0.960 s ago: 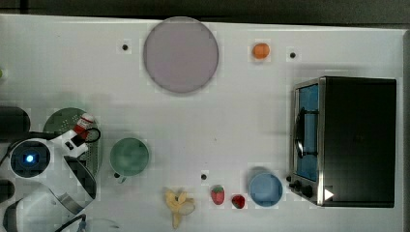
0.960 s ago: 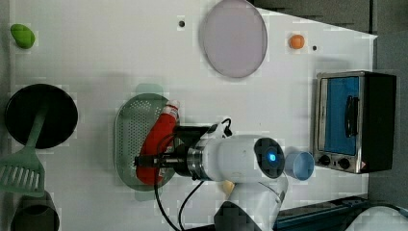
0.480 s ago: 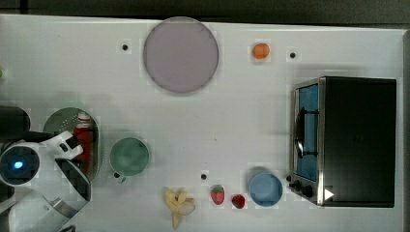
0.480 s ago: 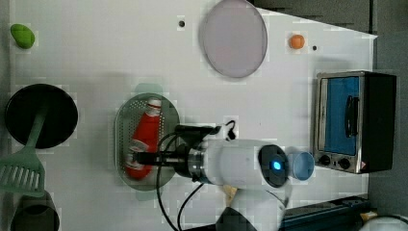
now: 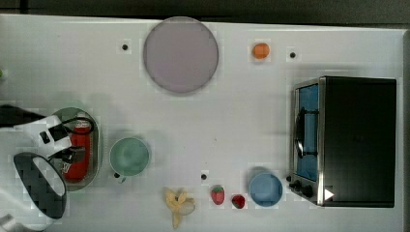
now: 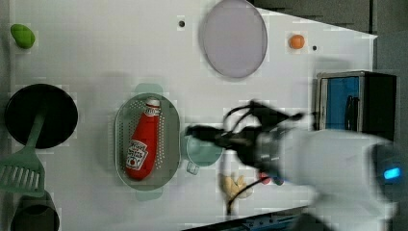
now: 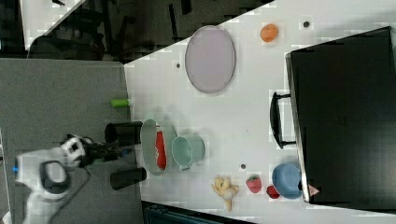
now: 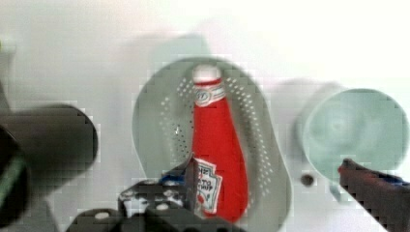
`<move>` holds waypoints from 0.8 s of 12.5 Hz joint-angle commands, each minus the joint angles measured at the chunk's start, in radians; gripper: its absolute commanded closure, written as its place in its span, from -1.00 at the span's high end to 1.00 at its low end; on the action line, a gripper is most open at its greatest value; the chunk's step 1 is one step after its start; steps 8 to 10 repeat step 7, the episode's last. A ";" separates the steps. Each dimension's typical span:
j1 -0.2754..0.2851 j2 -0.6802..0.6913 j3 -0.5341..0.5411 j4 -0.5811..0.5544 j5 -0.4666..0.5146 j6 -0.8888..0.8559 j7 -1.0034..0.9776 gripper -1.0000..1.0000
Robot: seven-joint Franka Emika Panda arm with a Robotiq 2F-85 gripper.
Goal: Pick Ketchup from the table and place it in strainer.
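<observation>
Well, Ketchup (image 6: 142,144) red (white-capped).

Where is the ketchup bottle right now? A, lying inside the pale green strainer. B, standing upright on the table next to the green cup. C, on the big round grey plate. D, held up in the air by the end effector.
A: the ketchup bottle lies on its side inside the strainer, and the open end effector has nothing between its fingers.
</observation>
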 commanded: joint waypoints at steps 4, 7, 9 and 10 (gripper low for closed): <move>-0.175 -0.079 -0.203 0.288 0.126 -0.400 0.027 1.00; -0.194 -0.102 -0.353 0.401 0.124 -0.558 -0.026 1.00; -0.194 -0.102 -0.353 0.401 0.124 -0.558 -0.026 1.00; -0.194 -0.102 -0.353 0.401 0.124 -0.558 -0.026 1.00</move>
